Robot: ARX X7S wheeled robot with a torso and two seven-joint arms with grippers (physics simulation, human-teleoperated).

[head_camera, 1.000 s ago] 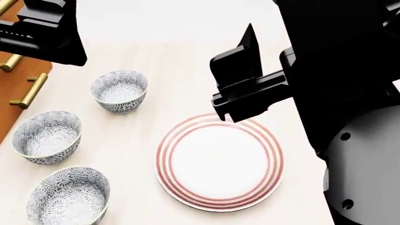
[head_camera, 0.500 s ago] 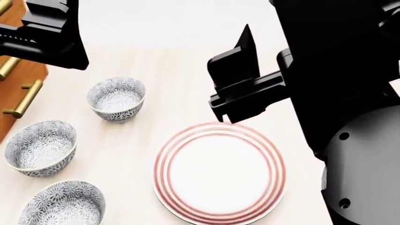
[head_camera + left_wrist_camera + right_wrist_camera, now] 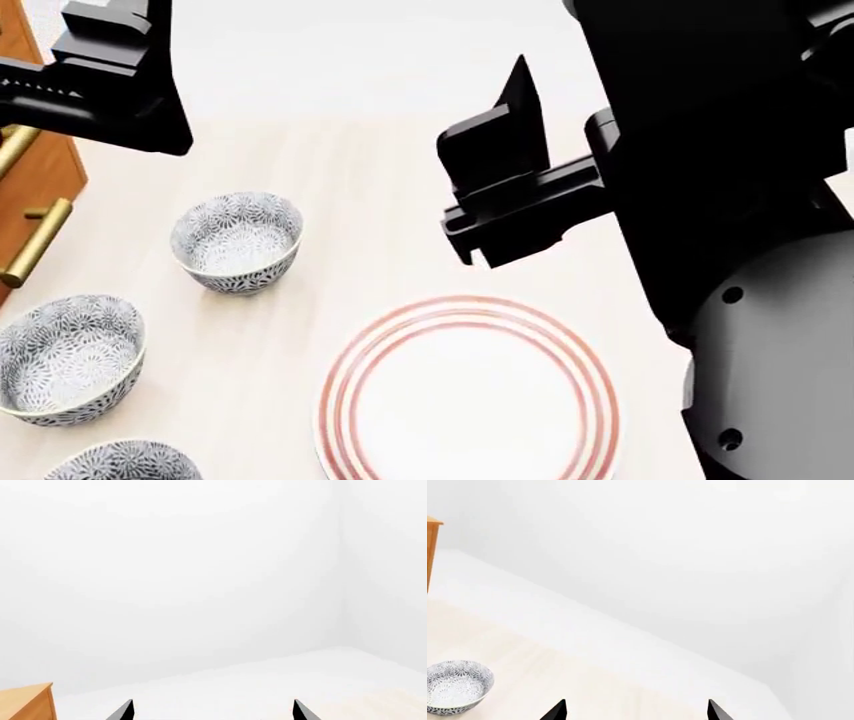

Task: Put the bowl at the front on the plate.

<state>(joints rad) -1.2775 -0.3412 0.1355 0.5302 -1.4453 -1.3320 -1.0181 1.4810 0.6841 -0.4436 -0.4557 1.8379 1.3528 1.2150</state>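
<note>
**Three patterned bowls left, ringed plate low centre, both grippers up and empty**

No brand, label or readable writing anywhere you can see.

Surface: pale light-wood tabletop (image 3: 360, 200), running back to a plain white wall. An orange-brown wooden cabinet with brass bar handles (image 3: 40, 215) sits at the left edge of the head frame.

The wide shallow white plate with thin red rings (image 3: 470, 405) lies flat at lower centre of the head frame, its near edge cut by the frame bottom. The small deep white bowl with grey-blue floral pattern (image 3: 118, 464) that you want is at the bottom-left corner, only its rim showing, well apart from the plate. A second identical bowl (image 3: 70, 355) sits just above it at the left edge, and a third (image 3: 236, 240) further up, mid-left; the right wrist view catches one bowl (image 3: 457, 687) at its lower left.

Your left gripper (image 3: 212, 711) shows only two black fingertips (image 3: 123, 711) set wide apart, nothing between them. Your right gripper (image 3: 635, 711) is the same: fingertips (image 3: 714, 711) spread, empty. In the head view the right gripper body (image 3: 514, 190) hangs above the plate's far edge; the left arm (image 3: 100, 75) fills the upper left.

Bare tabletop lies between the bowls and the plate.
</note>
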